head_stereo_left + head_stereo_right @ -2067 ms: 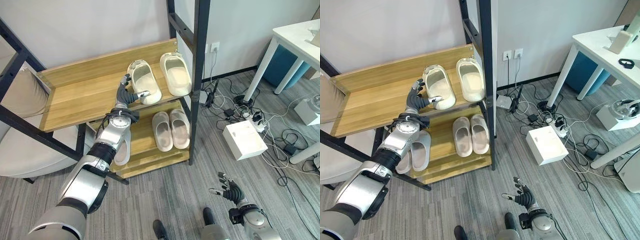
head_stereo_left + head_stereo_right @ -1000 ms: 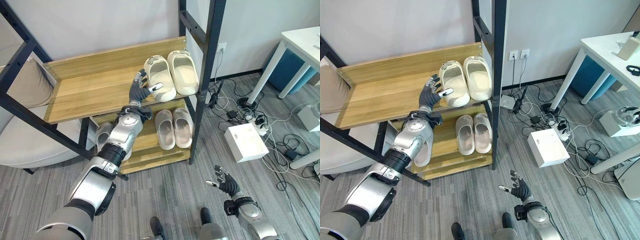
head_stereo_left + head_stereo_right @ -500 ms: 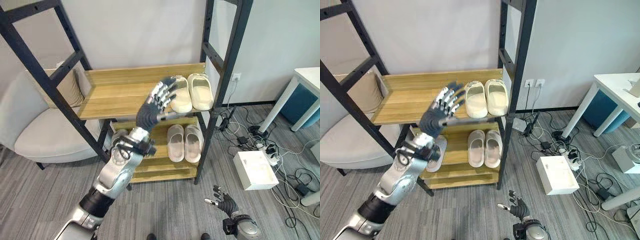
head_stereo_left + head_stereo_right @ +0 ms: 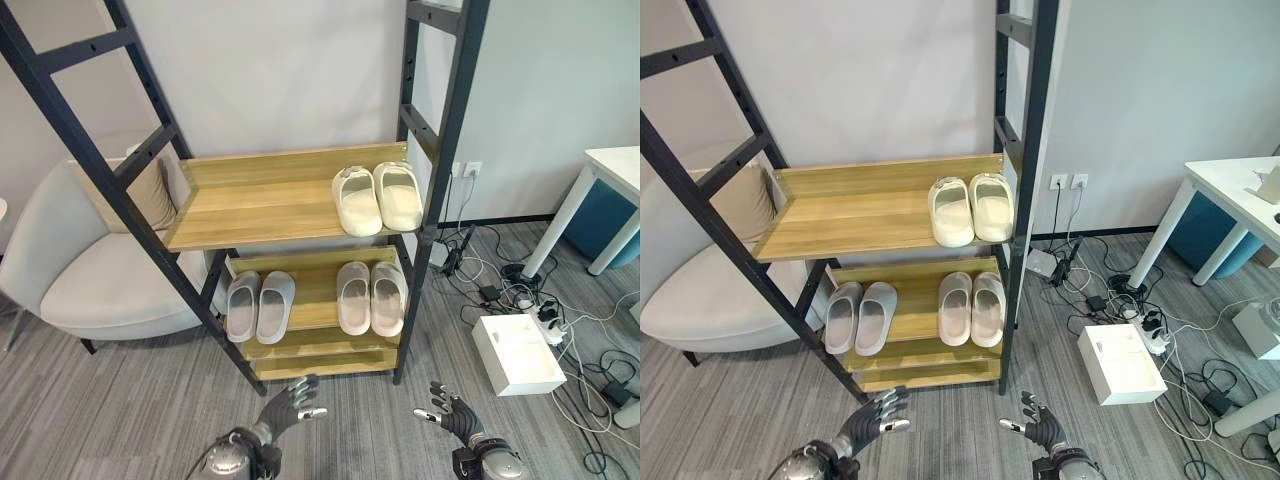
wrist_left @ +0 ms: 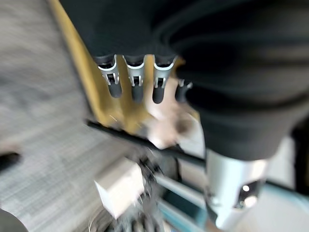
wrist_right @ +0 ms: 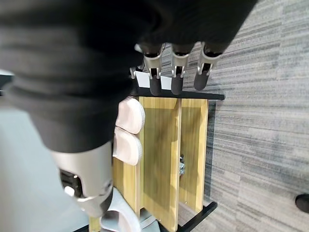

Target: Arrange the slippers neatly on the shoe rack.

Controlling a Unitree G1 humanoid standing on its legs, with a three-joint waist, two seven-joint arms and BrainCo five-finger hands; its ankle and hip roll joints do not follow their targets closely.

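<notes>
You have three slipper pairs on the shoe rack (image 4: 180,215): cream slippers (image 4: 377,198) upper right, pale slippers (image 4: 370,297) and grey slippers (image 4: 259,305) below. Left hand (image 4: 290,402) and right hand (image 4: 452,408) hang low, fingers spread, empty.

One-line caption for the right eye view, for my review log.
Three slipper pairs sit on the shoe rack; left hand and right hand open, low.
</notes>
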